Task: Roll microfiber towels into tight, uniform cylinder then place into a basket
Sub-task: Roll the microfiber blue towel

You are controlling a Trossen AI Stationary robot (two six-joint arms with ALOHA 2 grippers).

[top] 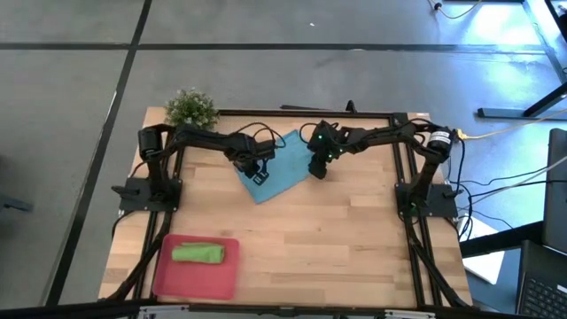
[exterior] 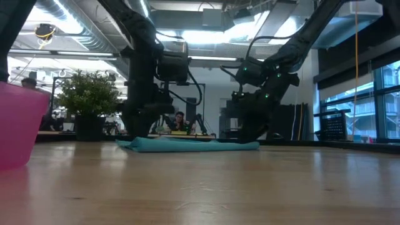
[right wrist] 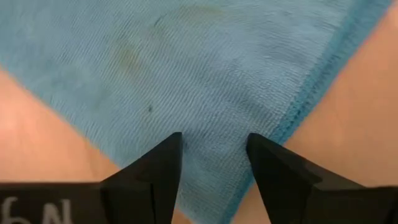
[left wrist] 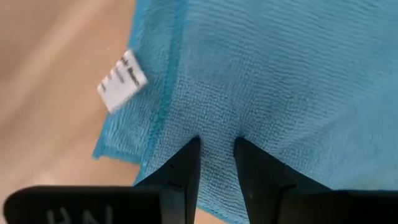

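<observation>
The light blue towel (top: 282, 159) lies spread on the table's far middle; in the low view (exterior: 187, 145) it lies low on the wood. My left gripper (top: 257, 171) is down on its left part, its fingers part open. My right gripper (top: 316, 170) is down on its right part, near a hemmed edge, its fingers apart (right wrist: 214, 137). The lime green towel (top: 198, 253) lies rolled up in the pinkish-red tray (top: 177, 282) at the near left. My left gripper holds its two fingertips apart over the blue towel (left wrist: 217, 127), near the hemmed edge that bears the white label (left wrist: 122, 81). The fingers point down from above. The cloth between them is flat, not pinched; the rest of the towel lies on the table. My right gripper has both fingertips (right wrist: 168, 146) down on the blue towel close to its hemmed edge (right wrist: 305, 99), pointing down from above. The cloth between the fingers lies flat on the table, not gathered.
A small green plant (top: 190, 108) stands at the table's far left corner. The tray's wall shows at the low view's left edge (exterior: 19, 125). Bare wood (top: 337, 239) lies between the towel and the near edge.
</observation>
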